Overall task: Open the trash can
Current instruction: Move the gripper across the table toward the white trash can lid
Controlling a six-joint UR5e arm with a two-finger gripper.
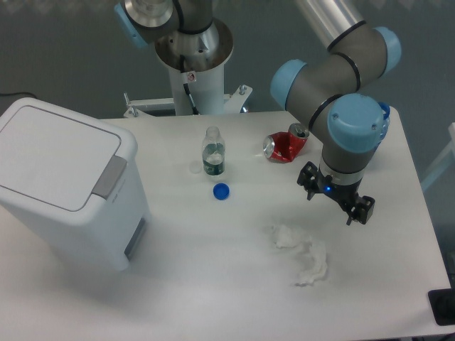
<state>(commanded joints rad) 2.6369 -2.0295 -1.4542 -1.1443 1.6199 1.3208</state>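
The trash can [67, 188] is a large white boxy bin standing on the left side of the table. Its flat white lid [53, 153] lies shut, and the grey push latch [108, 177] sits at the lid's right edge. My gripper [335, 199] hangs over the right part of the table, far to the right of the bin. It points down, its two fingers are spread apart, and it holds nothing.
A clear plastic bottle [213, 153] stands uncapped mid-table, with its blue cap [221, 191] lying just in front. A crushed red can [286, 145] lies at the back right. Crumpled white tissue [306, 256] lies below the gripper. The arm's base column [193, 78] stands behind the table.
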